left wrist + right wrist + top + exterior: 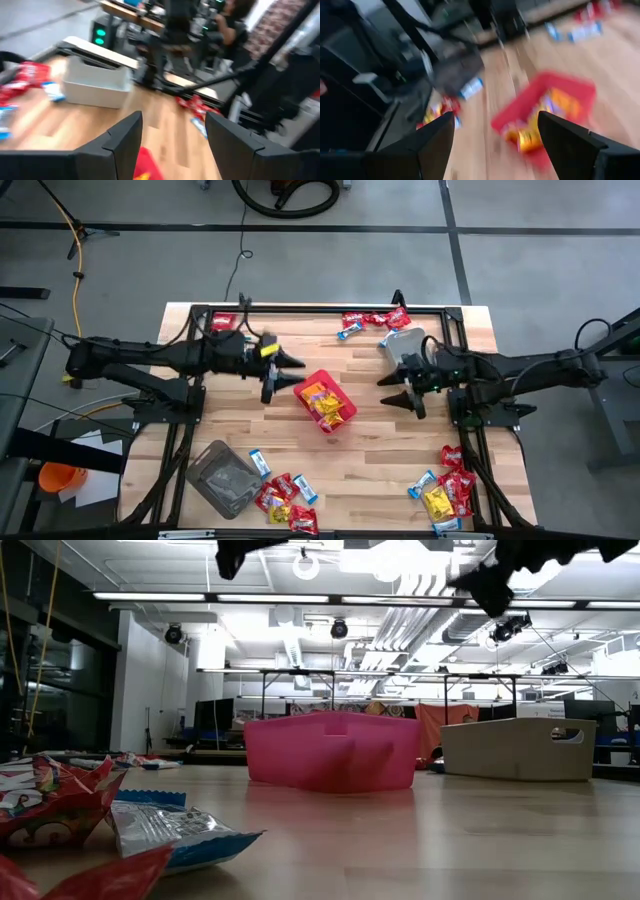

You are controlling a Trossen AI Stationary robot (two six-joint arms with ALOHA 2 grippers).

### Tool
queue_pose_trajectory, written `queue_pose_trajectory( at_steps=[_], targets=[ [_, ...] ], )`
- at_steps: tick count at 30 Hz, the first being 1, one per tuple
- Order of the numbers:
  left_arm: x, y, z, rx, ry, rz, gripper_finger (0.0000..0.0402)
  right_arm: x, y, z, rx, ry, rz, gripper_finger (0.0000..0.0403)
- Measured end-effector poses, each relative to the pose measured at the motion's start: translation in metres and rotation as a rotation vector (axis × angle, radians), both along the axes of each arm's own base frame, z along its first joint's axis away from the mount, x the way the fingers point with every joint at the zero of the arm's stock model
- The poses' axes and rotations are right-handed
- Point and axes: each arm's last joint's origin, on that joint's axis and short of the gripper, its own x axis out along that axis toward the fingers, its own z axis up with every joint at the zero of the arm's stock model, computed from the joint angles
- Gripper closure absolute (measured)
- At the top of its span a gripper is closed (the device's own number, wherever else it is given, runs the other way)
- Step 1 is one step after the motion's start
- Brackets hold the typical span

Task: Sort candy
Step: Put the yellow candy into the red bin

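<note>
With both the left end effector (283, 376) and right end effector (393, 390) open and empty beside the red square plastic bin (325, 402), which holds yellow packets, each should descend squarely on one small wrapped candy packet (259, 463) lying on the wooden counter (360, 470).

Small flat wrapped candy (448, 490) in shiny red, yellow and blue-and-white lies in loose heaps near three corners of the wooden table (370, 450). Yellow packets (322, 404) also fill the red square bin (343, 396) at the table's middle.

shiny wrapped candy (452, 489), wood table (380, 430), plastic bin (340, 395)
</note>
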Motion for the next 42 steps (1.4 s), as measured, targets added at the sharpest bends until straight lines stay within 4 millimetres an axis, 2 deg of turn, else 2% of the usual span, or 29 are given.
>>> queue_pose_trajectory(
  at_steps=[3, 6, 11, 14, 18, 21, 27, 31, 32, 37, 42],
  targets=[
    [0.006, -0.016, -0.002, 0.048, -0.018, -0.047, 0.0209, 0.007, 0.004, 0.008, -0.065, -0.115, 0.022, 0.0121],
    [0.012, -0.025, -0.005, 0.139, -0.032, -0.061, 0.0217, 0.018, 0.006, 0.011, -0.082, -0.188, -0.033, 0.0121],
    [0.018, -0.028, -0.009, 0.268, -0.038, -0.083, 0.0243, 0.035, 0.01, 0.006, -0.059, -0.22, -0.078, 0.0121],
    [0.019, -0.025, -0.01, 0.325, -0.041, -0.098, 0.0278, 0.046, 0.015, 0.002, -0.041, -0.234, -0.07, 0.0121],
    [0.02, -0.016, -0.008, 0.359, -0.064, -0.133, 0.035, 0.057, 0.02, -0.002, -0.069, -0.249, -0.095, 0.0135],
    [0.02, -0.008, -0.009, 0.323, -0.1, -0.149, 0.0393, 0.066, 0.023, 0.004, -0.164, -0.259, -0.105, 0.0167],
    [0.016, -0.001, -0.036, 0.201, -0.241, -0.095, 0.0399, 0.076, 0.025, 0.019, -0.287, -0.285, -0.093, 0.0277],
    [0.008, -0.001, -0.062, 0.134, -0.247, -0.029, 0.0401, 0.077, 0.022, 0.018, -0.294, -0.261, -0.096, 0.0374],
    [0.006, -0.002, -0.067, 0.125, -0.24, -0.02, 0.0401, 0.077, 0.02, 0.017, -0.297, -0.252, -0.096, 0.0388],
    [0.001, -0.005, -0.085, 0.144, -0.186, -0.028, 0.0401, 0.083, 0.009, 0.012, -0.273, -0.229, -0.093, 0.0385],
    [0.0, -0.005, -0.086, 0.171, -0.19, 0.001, 0.0401, 0.086, 0.002, 0.008, -0.259, -0.216, -0.076, 0.0397]
  ],
)
